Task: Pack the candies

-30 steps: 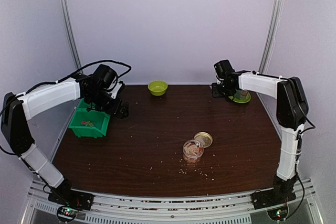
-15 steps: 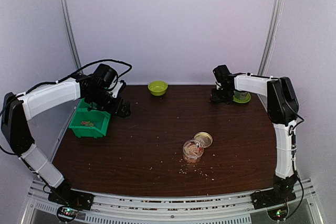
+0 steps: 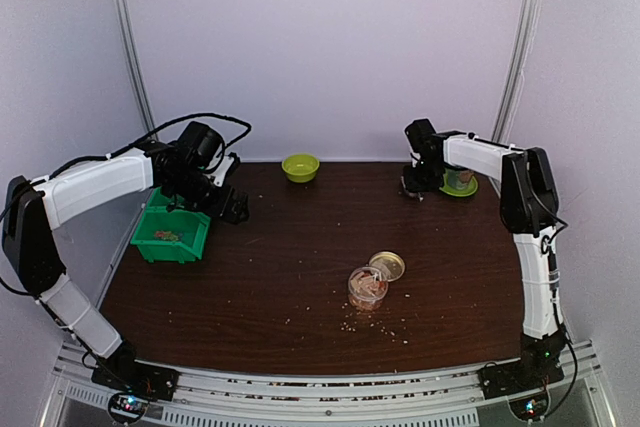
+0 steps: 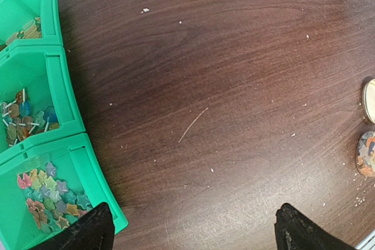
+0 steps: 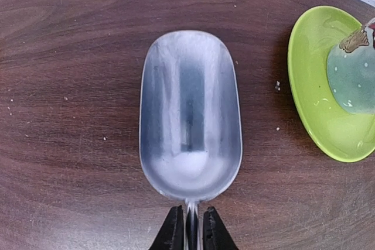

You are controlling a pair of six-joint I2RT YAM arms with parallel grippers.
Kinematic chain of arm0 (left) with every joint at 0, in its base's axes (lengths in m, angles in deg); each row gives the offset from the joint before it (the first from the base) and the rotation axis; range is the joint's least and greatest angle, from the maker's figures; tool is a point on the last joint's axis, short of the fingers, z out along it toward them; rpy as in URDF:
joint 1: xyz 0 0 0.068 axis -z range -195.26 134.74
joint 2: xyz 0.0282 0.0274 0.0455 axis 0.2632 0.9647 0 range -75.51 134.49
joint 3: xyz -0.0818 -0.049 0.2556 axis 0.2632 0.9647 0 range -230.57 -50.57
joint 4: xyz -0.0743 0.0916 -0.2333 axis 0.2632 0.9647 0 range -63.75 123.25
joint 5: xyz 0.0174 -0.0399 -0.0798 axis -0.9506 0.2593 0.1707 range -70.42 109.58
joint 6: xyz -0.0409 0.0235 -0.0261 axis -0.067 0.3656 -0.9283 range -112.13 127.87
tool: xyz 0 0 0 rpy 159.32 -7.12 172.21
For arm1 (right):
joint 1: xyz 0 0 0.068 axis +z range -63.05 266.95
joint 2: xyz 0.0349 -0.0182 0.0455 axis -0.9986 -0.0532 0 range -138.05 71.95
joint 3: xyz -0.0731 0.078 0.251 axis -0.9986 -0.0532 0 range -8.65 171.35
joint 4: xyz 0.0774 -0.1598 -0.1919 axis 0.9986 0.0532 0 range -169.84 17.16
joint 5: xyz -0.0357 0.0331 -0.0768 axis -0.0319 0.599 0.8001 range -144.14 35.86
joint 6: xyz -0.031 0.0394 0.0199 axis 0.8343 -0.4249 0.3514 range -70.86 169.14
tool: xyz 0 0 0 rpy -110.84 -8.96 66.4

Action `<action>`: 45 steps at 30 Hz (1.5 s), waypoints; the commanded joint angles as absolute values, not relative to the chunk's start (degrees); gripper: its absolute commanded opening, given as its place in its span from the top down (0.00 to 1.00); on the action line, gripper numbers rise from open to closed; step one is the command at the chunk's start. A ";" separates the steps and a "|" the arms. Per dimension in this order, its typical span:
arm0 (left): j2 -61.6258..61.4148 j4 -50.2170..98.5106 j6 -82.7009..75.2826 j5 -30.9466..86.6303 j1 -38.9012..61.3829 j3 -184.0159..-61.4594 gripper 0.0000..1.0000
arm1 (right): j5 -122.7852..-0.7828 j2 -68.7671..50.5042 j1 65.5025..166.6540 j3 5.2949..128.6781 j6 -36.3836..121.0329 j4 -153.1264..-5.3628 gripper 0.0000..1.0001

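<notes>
Left gripper (image 4: 193, 221) wide open at the table's (image 3: 300, 247) left edge, beside the green plastic bin (image 4: 64, 103). Candies (image 4: 44, 198) sit in its compartments, small, mixed colours. Right gripper (image 5: 191, 210) opening around the thin handle of a smooth metal scoop (image 5: 190, 115), far right, near the glossy green plate (image 5: 316, 115). Broad stretch of dark, crumb-speckled wood grain between bin and clear jar (image 3: 367, 289); round lid (image 3: 387, 266) touches the jar.
</notes>
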State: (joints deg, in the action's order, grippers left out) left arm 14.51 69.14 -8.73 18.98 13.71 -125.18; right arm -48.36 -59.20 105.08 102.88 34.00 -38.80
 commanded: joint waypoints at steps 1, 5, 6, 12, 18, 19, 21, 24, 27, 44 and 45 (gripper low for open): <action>13.87 66.99 -9.27 19.44 13.57 -125.19 0.02 | -47.94 -59.72 104.87 104.44 34.35 -36.55 0.86; 13.90 67.06 -9.27 19.48 13.57 -125.19 0.02 | -47.65 -58.99 104.87 103.42 34.54 -36.93 0.86; 13.88 67.06 -9.27 19.47 13.60 -125.14 0.02 | -47.56 -58.79 104.86 103.15 34.55 -37.01 0.86; 14.19 67.03 -9.31 19.47 13.62 -125.10 0.02 | -47.55 -56.07 104.88 101.03 34.55 -38.17 0.80; 14.37 67.04 -9.27 19.70 13.58 -125.25 0.02 | -46.93 -50.43 105.38 97.03 35.25 -39.63 0.71; 14.34 67.07 -9.19 19.82 13.59 -125.27 0.02 | -46.88 -49.30 105.53 95.96 35.30 -40.01 0.69; 14.34 67.10 -9.22 19.83 13.61 -125.28 0.02 | -46.60 -46.92 105.92 93.37 35.46 -41.03 0.67; 14.31 67.09 -9.09 20.01 13.57 -125.28 0.02 | -46.60 -42.61 106.93 87.87 35.46 -43.50 0.65; 14.23 67.04 -9.09 20.14 13.58 -125.32 0.02 | -46.45 -37.55 108.17 80.86 34.98 -47.68 0.62; 13.99 67.17 -8.96 21.41 13.57 -125.36 0.02 | -58.42 -19.57 117.63 51.19 31.27 -61.92 0.52; 14.01 67.09 -8.92 21.45 13.58 -125.36 0.02 | -58.37 -18.82 118.48 50.28 31.60 -62.19 0.52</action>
